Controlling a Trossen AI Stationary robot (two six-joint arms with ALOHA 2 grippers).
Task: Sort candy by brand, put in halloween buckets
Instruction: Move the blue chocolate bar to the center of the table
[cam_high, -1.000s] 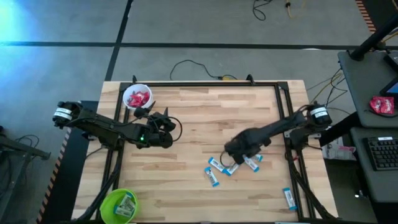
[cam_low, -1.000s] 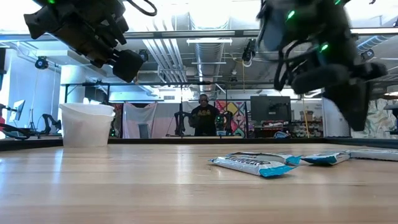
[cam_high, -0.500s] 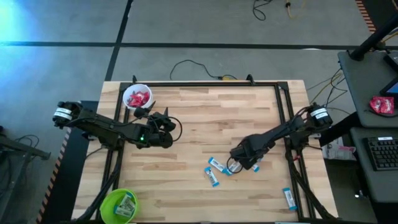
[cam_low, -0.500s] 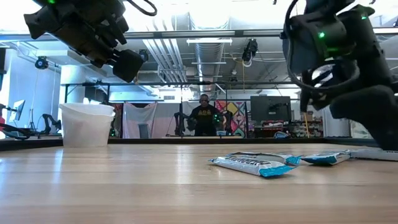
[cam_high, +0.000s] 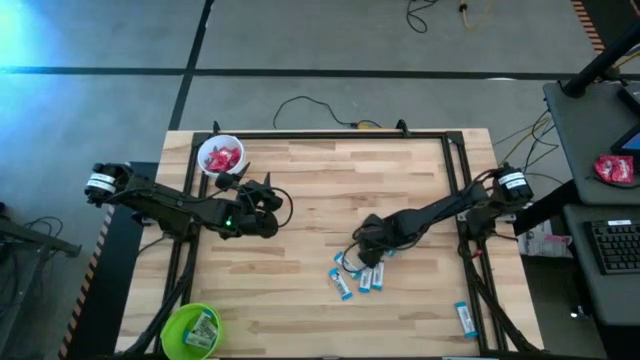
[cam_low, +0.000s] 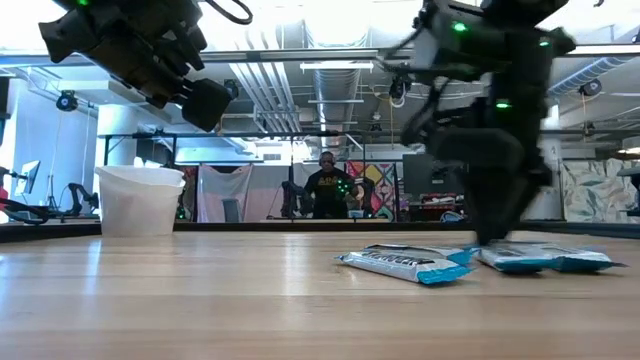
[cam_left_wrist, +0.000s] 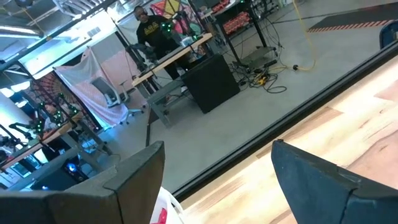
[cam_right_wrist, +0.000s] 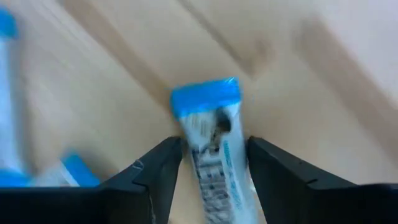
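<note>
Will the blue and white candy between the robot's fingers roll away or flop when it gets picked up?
Probably no rolling: the blue and white candy is a flat wrapped bar lying flush on the wooden table. It looks slim and light, so the right gripper, fingers either side, may nudge it sideways. The crimped blue end might bend a little.

Your widest free run is the bench (cam_high: 330, 170) middle and far edge, bare wood. The white bucket (cam_high: 219, 157) blocks the far-left corner, the green bucket (cam_high: 193, 328) the near-left corner. Blue candies (cam_high: 357, 276) clutter the near-right part, and one candy (cam_high: 464, 318) lies beside the near-right corner.
</note>
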